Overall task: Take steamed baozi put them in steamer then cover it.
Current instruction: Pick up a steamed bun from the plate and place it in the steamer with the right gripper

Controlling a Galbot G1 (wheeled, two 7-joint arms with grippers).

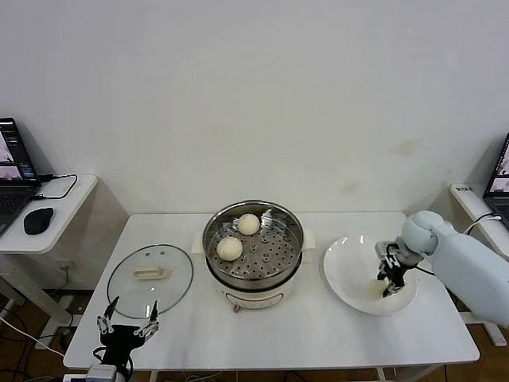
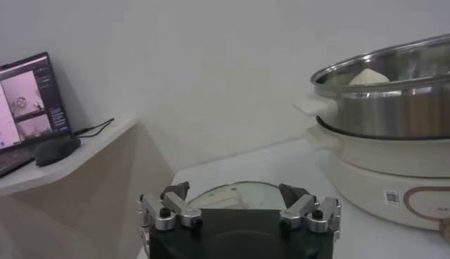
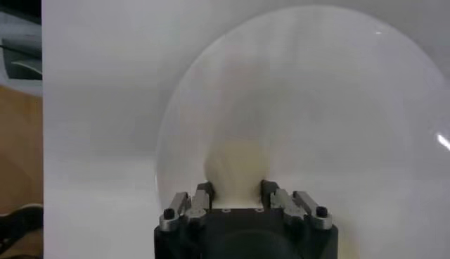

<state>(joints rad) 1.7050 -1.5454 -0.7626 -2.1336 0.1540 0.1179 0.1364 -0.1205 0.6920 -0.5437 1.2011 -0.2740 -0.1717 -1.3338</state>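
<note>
The steamer (image 1: 210, 239) stands mid-table with two steamed baozi (image 1: 248, 224) (image 1: 230, 248) on its perforated tray. The cover (image 1: 171, 280), a glass lid with a cream handle, lies flat to its left. On the white plate (image 1: 346, 270) at the right, my right gripper (image 1: 385, 285) is shut on a third baozi (image 1: 374, 287). In the right wrist view, the bun (image 3: 237, 163) sits squeezed between the fingers of the right gripper (image 3: 235, 188), over the plate (image 3: 337, 105). My left gripper (image 1: 127, 325) hangs open near the table's front left edge, just short of the cover (image 2: 242, 187).
A side table at the left holds a laptop (image 1: 12, 171) and a mouse (image 1: 37, 219). Another laptop (image 1: 499, 171) sits on a shelf at the far right. From the left wrist, the steamer (image 2: 394, 105) rises beside the lid.
</note>
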